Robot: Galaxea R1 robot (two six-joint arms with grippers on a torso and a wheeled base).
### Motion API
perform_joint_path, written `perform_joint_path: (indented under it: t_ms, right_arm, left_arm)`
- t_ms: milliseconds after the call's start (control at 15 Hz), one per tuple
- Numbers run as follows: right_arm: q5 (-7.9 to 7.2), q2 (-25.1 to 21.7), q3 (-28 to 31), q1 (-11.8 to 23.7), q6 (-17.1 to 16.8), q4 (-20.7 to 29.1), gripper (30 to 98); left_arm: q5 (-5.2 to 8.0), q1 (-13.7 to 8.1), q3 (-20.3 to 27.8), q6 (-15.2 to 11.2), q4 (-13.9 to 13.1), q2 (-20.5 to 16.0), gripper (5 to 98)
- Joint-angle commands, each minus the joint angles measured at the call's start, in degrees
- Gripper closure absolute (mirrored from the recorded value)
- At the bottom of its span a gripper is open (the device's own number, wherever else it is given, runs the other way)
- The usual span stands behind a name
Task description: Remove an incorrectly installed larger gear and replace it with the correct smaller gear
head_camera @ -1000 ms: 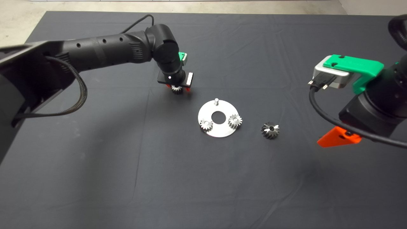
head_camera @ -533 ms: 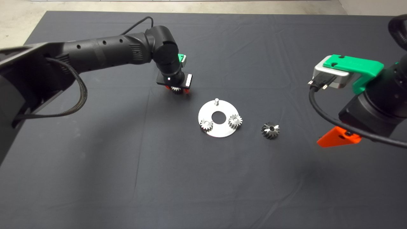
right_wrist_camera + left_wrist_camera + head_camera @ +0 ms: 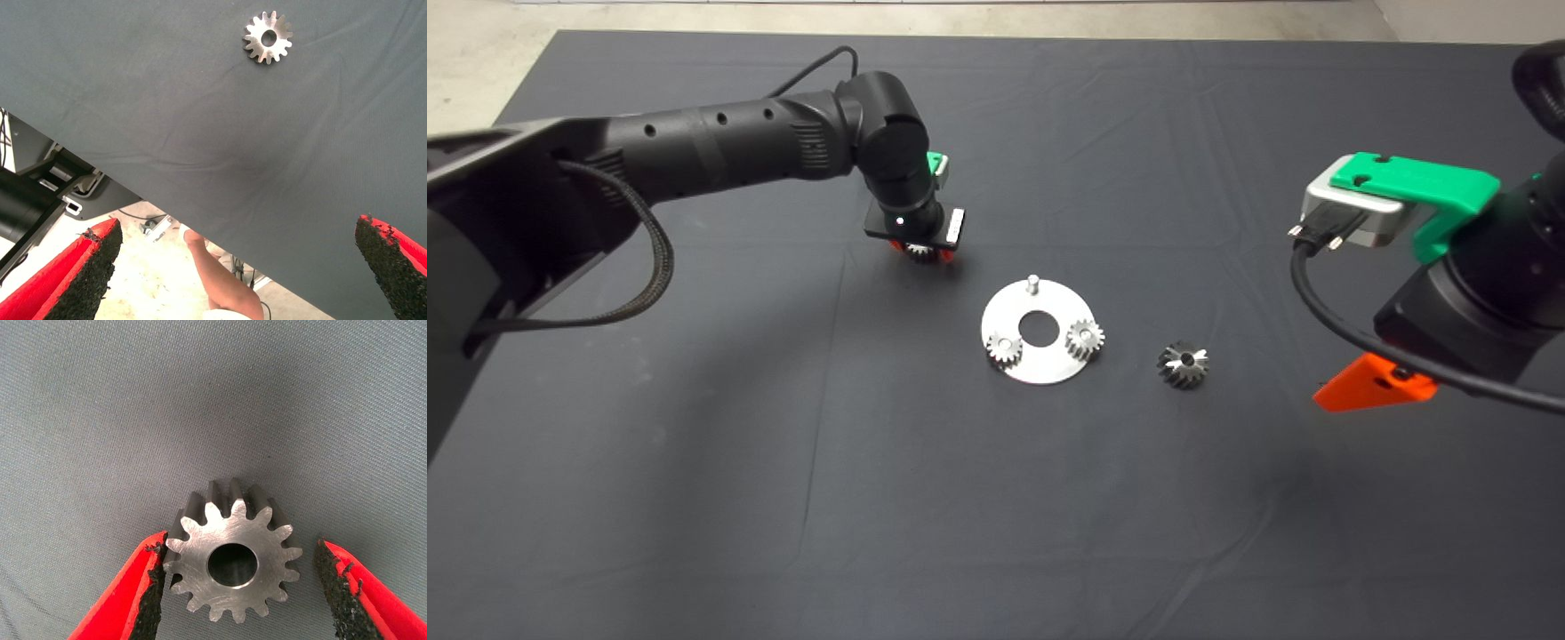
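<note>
A: Where does the job stand?

B: My reading is that the swap is half done. The larger gear (image 3: 1184, 364) is off the round plate (image 3: 1039, 360) and lies flat on the mat (image 3: 783, 498), just beside the plate on the side toward the right arm. Two small gears sit on the plate's near edge, and the peg (image 3: 1032, 284) on its far edge stands bare.

A: And the replacement?

B: The smaller gear (image 3: 231, 560) is on the mat beyond the plate, on the side toward the left arm, near the bare peg but not touching the plate. The left claw (image 3: 237, 587) is down over it, fingers spread to either side. In the left wrist view one pad (image 3: 152, 587) is at the teeth or touching them, and the other pad stands clear with a gap. So it is not pinched yet.

A: What about the right claw (image 3: 237, 273)?

B: It waits well off from the plate, past the larger gear, spread wide and holding nothing. Its wrist view shows a gear on the mat and a person's leg below the worktop edge.

A: Next move?

B: I'd judge the left claw must close squarely across the teeth, lift the gear flat, carry it over the bare peg and line the centre hole up with it before lowering. Its teeth may also need to sit clear of its neighbours.
</note>
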Motion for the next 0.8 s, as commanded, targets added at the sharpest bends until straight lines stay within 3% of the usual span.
perform_joint_path:
  t_ms: [0,333,533,733]
  right_arm:
    - [-2.04,-0.2,0.2,1.6,0.4,1.9,36.2]
    - [-2.04,-0.2,0.2,1.7,0.3,1.8,36.2]
    - [-0.81,-0.2,0.3,1.7,0.2,1.9,36.2]
    - [-0.72,-0.3,0.3,1.7,0.2,1.9,36.2]
  left_arm:
    - [0.28,-1.0,0.0,0.3,-0.2,0.1,51.4]
    - [0.28,-1.0,0.1,0.4,-0.2,-0.1,57.8]
    - [0.19,-1.0,0.2,0.2,-0.2,-0.1,58.4]
    - [0.37,-1.0,0.0,0.2,-0.1,-0.2,63.0]
